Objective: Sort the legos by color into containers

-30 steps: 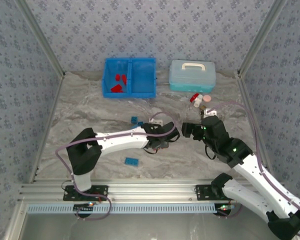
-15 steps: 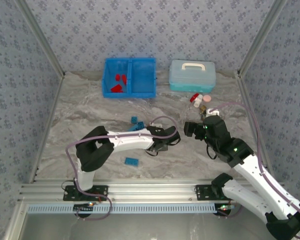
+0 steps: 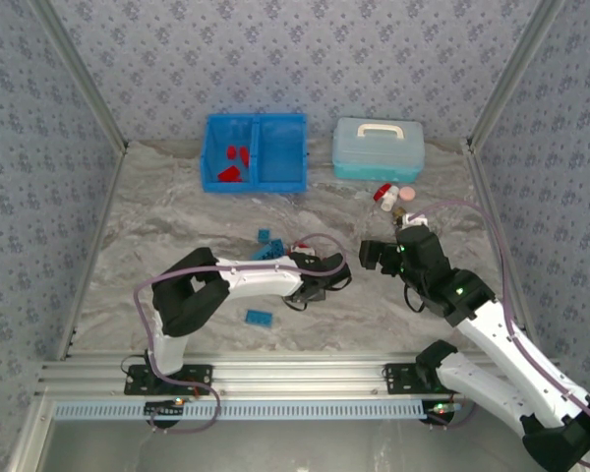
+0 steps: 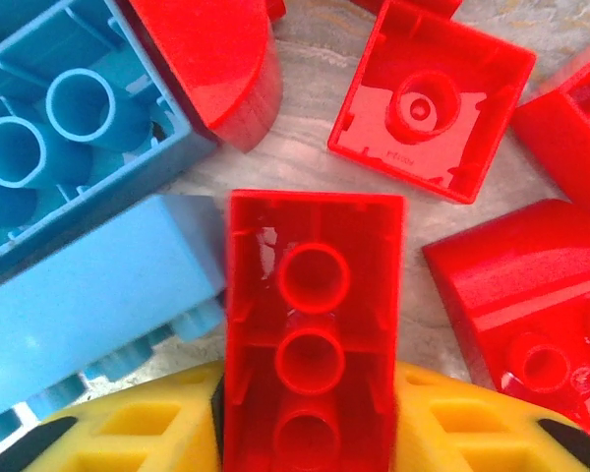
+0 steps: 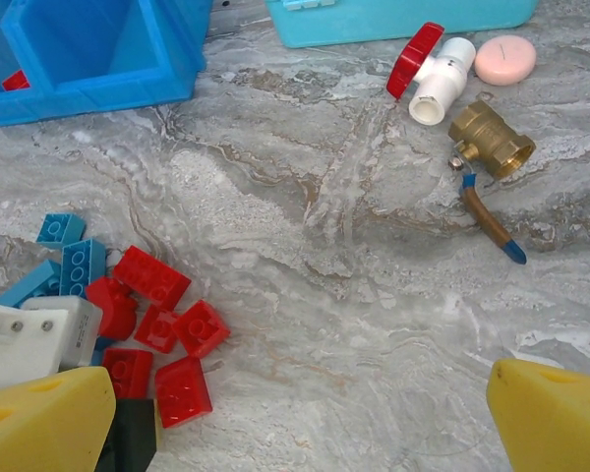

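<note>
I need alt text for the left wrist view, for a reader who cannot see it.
An upside-down red brick lies between the left gripper's yellow fingers, which touch its sides. Blue bricks lie to its left and more red bricks to its right, on a marble table.

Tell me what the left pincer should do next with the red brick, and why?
Probably squeeze it firmly before lifting: the upside-down red brick sits between the yellow fingers of the left pincer, and a blue brick lies right beside it.

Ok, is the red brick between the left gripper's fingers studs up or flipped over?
Flipped over: the red brick shows its hollow underside and round tubes, no studs.
</note>
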`<state>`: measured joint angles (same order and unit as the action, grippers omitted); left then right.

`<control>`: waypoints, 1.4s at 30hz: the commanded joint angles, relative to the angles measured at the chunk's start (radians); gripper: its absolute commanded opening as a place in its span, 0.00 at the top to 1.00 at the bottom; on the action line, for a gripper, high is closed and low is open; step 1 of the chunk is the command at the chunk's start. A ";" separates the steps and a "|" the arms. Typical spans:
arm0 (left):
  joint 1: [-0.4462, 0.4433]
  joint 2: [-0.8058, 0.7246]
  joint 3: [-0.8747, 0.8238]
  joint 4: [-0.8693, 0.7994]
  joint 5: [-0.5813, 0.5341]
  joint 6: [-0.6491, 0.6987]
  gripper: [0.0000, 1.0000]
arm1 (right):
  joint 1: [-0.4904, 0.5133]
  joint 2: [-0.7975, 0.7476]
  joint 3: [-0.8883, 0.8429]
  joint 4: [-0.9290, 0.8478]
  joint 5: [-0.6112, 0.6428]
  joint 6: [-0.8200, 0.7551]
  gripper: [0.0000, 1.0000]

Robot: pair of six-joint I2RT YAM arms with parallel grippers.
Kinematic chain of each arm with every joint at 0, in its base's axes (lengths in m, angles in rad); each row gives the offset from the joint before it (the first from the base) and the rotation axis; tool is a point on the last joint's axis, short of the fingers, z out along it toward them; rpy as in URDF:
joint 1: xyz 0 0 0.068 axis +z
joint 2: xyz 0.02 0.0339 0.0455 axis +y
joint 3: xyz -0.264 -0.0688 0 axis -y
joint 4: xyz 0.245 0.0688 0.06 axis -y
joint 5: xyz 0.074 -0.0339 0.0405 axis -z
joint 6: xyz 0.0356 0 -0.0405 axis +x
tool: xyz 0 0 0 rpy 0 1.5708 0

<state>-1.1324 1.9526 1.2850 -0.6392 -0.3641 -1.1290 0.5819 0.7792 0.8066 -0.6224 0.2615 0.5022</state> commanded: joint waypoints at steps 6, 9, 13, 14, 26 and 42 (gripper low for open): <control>-0.001 -0.086 0.034 -0.070 -0.077 0.044 0.70 | -0.004 -0.003 0.028 -0.011 -0.016 0.031 0.00; 0.003 -0.156 0.099 -0.135 -0.142 0.112 0.70 | -0.005 -0.003 0.032 -0.004 -0.020 0.035 0.00; 0.075 -0.254 0.175 -0.190 -0.208 0.225 0.70 | -0.004 0.000 0.038 0.007 -0.024 0.035 0.00; 0.109 -0.278 0.186 -0.186 -0.226 0.267 0.70 | -0.003 0.002 0.038 0.010 -0.025 0.034 0.00; 0.609 -0.139 0.539 -0.118 0.010 0.546 0.70 | -0.005 0.038 0.046 0.047 -0.050 0.037 0.00; 0.881 0.621 1.410 -0.322 0.270 0.543 0.65 | -0.024 0.089 0.082 0.026 -0.036 -0.024 0.00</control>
<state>-0.2512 2.5374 2.6301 -0.8776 -0.1555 -0.5880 0.5648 0.8680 0.8623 -0.5877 0.2203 0.4973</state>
